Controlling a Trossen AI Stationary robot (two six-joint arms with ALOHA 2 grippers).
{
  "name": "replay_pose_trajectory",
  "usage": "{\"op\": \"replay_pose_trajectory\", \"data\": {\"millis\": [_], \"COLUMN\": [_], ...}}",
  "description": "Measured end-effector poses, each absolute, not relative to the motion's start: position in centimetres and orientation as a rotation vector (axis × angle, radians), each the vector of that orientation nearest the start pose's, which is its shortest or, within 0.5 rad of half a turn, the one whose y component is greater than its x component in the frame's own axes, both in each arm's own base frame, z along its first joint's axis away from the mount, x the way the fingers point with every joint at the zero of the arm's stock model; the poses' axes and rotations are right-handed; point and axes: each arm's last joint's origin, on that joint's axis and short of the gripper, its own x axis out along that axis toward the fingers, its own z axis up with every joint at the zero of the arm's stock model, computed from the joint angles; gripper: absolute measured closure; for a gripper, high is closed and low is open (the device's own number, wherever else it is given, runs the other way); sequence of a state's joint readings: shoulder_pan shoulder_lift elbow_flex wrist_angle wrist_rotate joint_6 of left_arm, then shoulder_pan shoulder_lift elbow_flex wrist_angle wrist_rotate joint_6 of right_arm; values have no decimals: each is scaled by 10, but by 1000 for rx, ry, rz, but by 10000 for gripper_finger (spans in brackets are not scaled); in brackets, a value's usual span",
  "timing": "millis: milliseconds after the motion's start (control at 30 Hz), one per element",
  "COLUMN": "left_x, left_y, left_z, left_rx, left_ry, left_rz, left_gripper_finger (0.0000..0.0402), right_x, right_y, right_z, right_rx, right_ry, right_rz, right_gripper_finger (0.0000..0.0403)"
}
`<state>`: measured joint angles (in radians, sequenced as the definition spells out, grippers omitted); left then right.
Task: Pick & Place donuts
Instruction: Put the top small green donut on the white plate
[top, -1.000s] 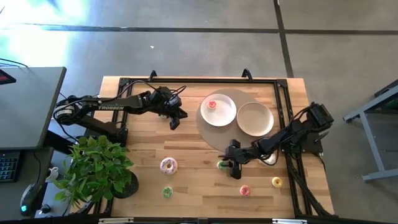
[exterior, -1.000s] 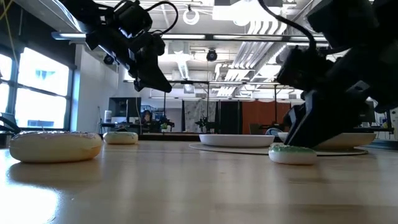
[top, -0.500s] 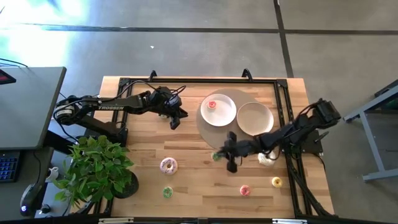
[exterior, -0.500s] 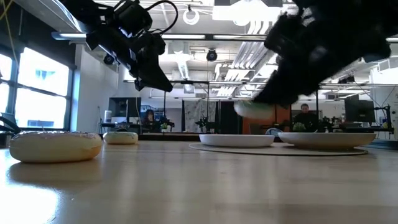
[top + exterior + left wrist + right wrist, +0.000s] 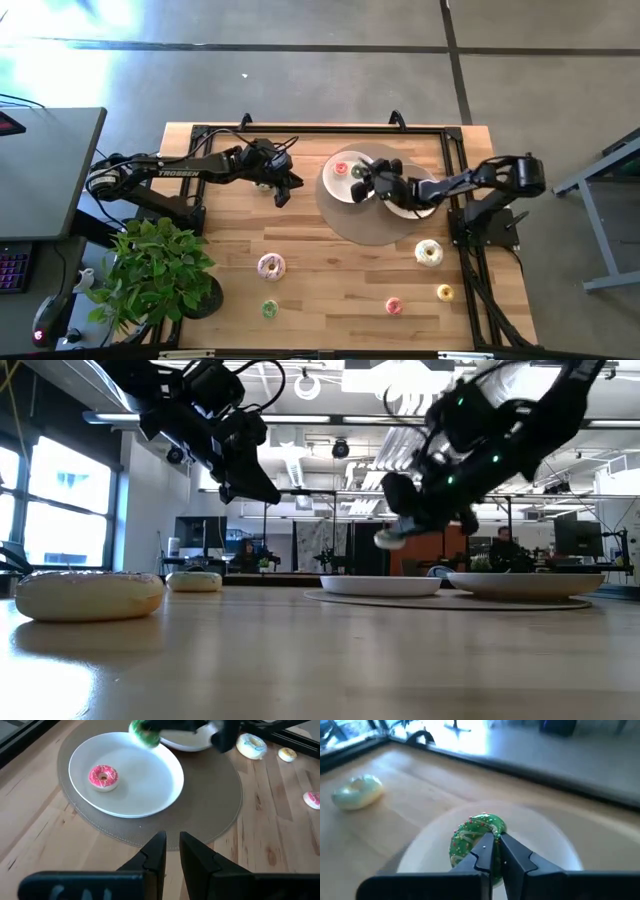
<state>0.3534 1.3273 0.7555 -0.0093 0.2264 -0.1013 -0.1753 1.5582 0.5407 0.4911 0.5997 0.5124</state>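
My right gripper (image 5: 366,180) is shut on a small green-iced donut (image 5: 475,840), held over the left white plate (image 5: 362,195); the donut also shows in the left wrist view (image 5: 145,732) and the low view (image 5: 392,538). A red-iced donut (image 5: 341,169) lies flat on that plate. My left gripper (image 5: 283,190) hovers left of the plates, its fingers (image 5: 159,847) together and empty. Lying flat on the table are a larger white donut (image 5: 428,253), a yellow one (image 5: 445,292), a pink one (image 5: 394,305), a larger pink-white one (image 5: 271,266) and a green one (image 5: 269,309). My right gripper pinches the green donut's ring (image 5: 487,832) between its two fingers, on the side nearest the wrist. The arm reaches in from the table's right side. The donut is lifted clear above the left plate, tilted.
A second white plate (image 5: 412,195) sits right of the first, both on a round brown mat (image 5: 370,225). A potted plant (image 5: 155,270) stands at the table's near left corner. A black frame (image 5: 455,150) runs along the far and right edges.
My right gripper has lifted the green donut off the table at the mat's near edge and carried it toward the far edge, to above the left plate. The larger white donut, which the arm covered before, now shows.
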Motion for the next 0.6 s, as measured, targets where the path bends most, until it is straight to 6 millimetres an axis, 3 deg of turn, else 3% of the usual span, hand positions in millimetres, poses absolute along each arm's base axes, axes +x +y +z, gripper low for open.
{"op": "replay_pose_trajectory", "data": {"millis": [200, 600], "left_x": [260, 260], "left_y": [89, 89], "left_z": [225, 225], "left_rx": [-265, -232], "left_ry": [552, 553], "left_rz": [151, 143], "left_gripper_finger": [349, 349], "right_x": [265, 261], "right_y": [-89, -103], "right_z": [121, 120], "right_rx": [387, 410], "right_ry": [421, 427], "right_rz": [-893, -895], "right_gripper_finger": [394, 338]}}
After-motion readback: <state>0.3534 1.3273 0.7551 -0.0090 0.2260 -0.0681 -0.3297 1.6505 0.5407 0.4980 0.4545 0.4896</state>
